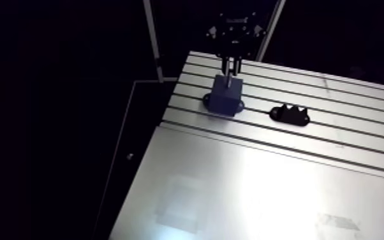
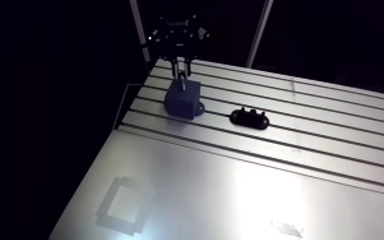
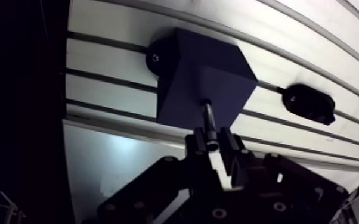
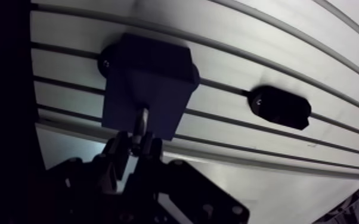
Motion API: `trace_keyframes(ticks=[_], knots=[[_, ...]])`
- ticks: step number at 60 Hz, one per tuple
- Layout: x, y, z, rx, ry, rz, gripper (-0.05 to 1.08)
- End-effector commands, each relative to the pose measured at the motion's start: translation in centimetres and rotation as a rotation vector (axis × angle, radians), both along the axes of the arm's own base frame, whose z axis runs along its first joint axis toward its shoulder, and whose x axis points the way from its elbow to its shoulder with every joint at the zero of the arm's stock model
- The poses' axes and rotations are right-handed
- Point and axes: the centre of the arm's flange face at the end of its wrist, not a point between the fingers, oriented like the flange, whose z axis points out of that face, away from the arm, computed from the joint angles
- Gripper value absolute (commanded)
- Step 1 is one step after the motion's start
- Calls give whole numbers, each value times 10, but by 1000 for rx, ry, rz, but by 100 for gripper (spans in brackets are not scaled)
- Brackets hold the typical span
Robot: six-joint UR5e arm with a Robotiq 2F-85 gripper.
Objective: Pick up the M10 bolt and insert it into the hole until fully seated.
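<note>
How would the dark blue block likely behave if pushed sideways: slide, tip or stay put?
Probably stays put: the block has a base tab with what looks like a screw. Tipping seems unlikely; it looks squat. Likely rigid: the bolt in the gripper meets its top without visible denting.

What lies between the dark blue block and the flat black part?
Only bare slotted aluminium table separates the dark blue block from the black part, clearest in the wrist view.
</note>
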Motion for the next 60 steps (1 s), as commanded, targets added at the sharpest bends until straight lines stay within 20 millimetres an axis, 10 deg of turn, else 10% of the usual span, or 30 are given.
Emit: trace_keyframes(ticks=[1,60], knots=[[1,0,-2,-1,-4,-1,108],[0,1,0,-1,0,-3,108]])
